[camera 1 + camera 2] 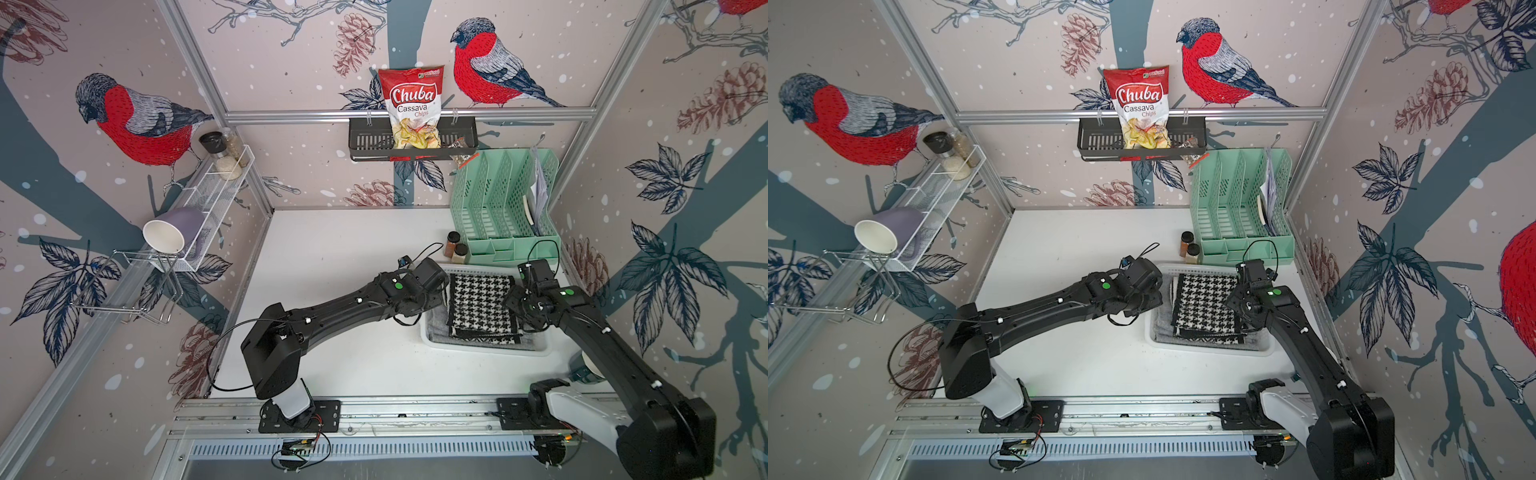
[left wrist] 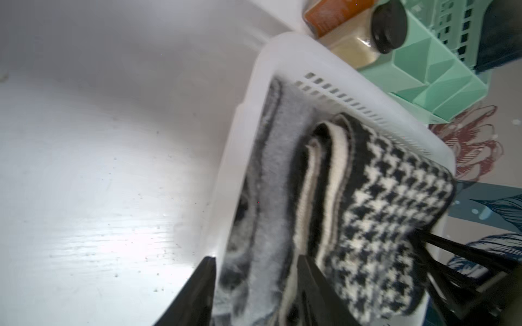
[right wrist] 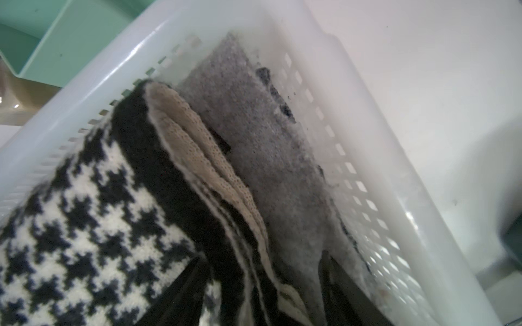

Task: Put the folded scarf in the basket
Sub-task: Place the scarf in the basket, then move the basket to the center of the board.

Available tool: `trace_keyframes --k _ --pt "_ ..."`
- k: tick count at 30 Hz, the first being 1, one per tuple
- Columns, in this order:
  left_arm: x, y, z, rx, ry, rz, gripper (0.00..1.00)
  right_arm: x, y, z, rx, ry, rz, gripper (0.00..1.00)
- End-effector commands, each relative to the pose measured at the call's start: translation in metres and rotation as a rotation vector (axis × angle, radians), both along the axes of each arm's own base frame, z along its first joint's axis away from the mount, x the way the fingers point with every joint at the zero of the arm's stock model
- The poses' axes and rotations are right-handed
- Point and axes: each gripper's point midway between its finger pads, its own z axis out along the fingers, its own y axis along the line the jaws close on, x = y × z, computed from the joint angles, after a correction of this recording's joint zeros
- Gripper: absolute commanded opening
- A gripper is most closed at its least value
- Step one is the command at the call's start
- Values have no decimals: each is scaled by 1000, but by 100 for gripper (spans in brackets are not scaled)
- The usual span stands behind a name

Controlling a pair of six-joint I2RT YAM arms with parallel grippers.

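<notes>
Top views both showed the scarf [image 1: 482,305] lying flat inside the basket [image 1: 486,352], on a grey cloth [image 1: 435,325]. Left gripper [image 2: 255,258] and right gripper [image 3: 260,256] flanked it at opposite basket walls, jaws apart, holding nothing. It looked soft, light, floppy; your best hold was the folded edge, all layers together.

jars [image 1: 460,252], organiser [image 1: 498,195] behind basket [image 1: 478,348], open table [image 1: 332,257] left
</notes>
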Motion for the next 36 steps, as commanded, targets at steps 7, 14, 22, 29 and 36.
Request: trace_keyframes --k 7,14,22,29,36 --pt "14 3 -27 48 -9 -74 47 13 -7 43 -18 -116 -7 73" --pt "17 15 -55 143 12 -50 43 15 -11 51 -15 -135 -15 74" --pt "15 66 -49 274 -36 -7 36 26 -16 64 1 -195 -7 84" --pt "8 120 -50 316 -32 24 34 46 -10 81 29 -272 15 100" --pt "6 170 -51 325 -37 53 35 63 -16 85 -4 -326 -11 100"
